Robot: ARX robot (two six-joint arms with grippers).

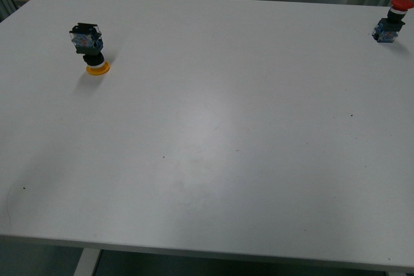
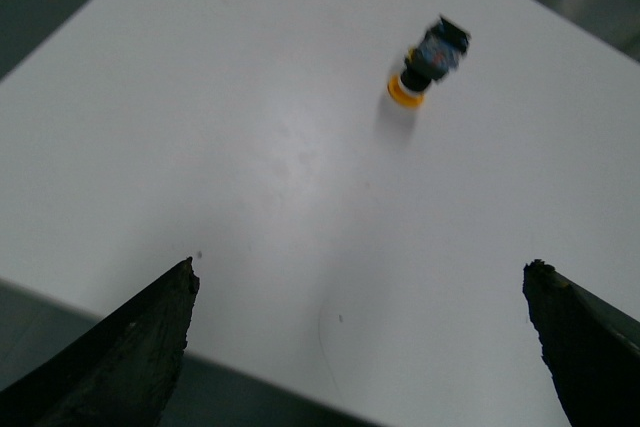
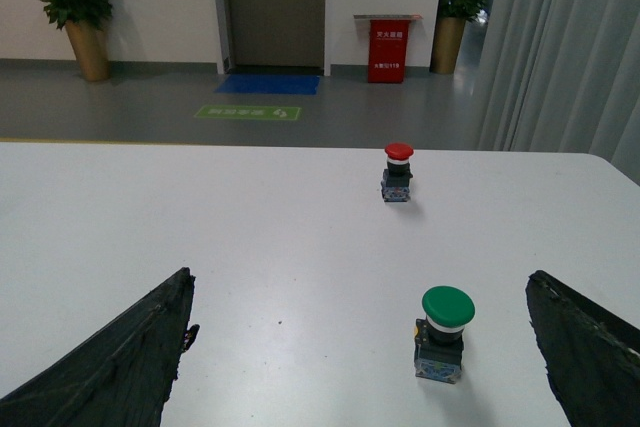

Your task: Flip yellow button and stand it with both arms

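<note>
Yellow button (image 1: 91,48): cap-down, untouched; you have the whole flip left.
Left gripper (image 2: 362,269): jaws wide apart, empty, well apart from it.
Right gripper (image 3: 360,279): wide apart, empty.

I work in what looks like a lab or test hall of an institutional building. My white table (image 3: 250,237) stands on a polished grey floor (image 3: 420,112) with a green floor marking (image 3: 248,113). Beyond it are a grey door (image 3: 273,7), potted plants (image 3: 72,7), a red cabinet (image 3: 385,50) and a grey curtain (image 3: 560,47).
</note>
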